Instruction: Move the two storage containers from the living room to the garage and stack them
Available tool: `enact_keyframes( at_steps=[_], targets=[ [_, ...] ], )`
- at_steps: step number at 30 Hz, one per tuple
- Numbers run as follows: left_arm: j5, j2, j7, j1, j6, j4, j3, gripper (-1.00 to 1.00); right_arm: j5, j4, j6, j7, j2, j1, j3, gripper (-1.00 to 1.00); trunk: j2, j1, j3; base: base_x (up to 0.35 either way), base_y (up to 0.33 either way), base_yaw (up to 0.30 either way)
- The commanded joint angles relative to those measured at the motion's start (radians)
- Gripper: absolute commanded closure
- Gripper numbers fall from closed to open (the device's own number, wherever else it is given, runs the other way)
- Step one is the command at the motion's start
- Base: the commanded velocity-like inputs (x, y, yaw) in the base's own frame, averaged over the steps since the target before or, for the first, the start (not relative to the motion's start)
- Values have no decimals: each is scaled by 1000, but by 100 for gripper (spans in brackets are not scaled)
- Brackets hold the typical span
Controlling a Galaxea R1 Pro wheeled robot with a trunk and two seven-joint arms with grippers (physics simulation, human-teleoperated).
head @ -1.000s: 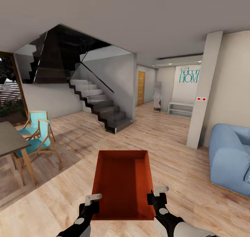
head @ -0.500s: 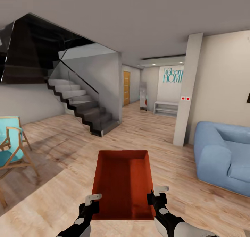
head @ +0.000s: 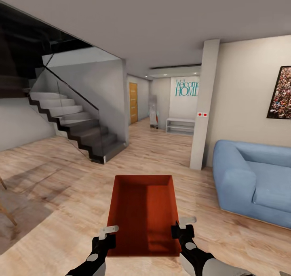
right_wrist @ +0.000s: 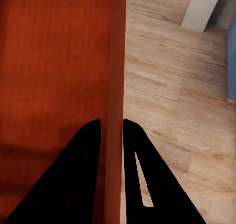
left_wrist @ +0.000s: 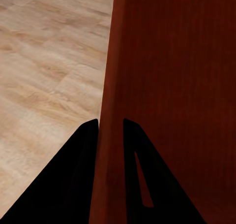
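One red-orange open-topped storage container (head: 143,211) hangs in front of me above the light wood floor of the living room. My left gripper (head: 106,231) is shut on its left wall near the near corner, and the left wrist view shows that wall (left_wrist: 110,135) pinched between the dark fingers. At the near right corner my right gripper (head: 182,224) is shut on the right wall (right_wrist: 115,86), which passes between its two fingers. The container (left_wrist: 177,86) looks empty inside.
A blue sofa (head: 252,183) stands to the right, with a white pillar (head: 204,106) beside it. A dark staircase with a glass rail (head: 76,122) rises at the left. Between them a wood-floored hallway leads to a wooden door (head: 133,103) and a low white shelf (head: 180,126).
The whole head view has swung to the right: chairs and table slid out at the left, and more sofa and a wall picture came in. The container and both grippers hold the same pose.
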Motion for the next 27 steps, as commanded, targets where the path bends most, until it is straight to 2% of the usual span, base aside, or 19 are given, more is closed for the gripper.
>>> enact_keyframes(
  at_steps=[1,27],
  targets=[
    [-15,2,7,-1,1,-5,21,100,-1,1,2,22,0,-1,-40,100,-1,1,-1,321,72,-13],
    [-15,2,7,-1,2,-5,22,100,-1,1,3,23,0,-1,-39,100,-1,1,-1,321,72,-1]
  ],
)
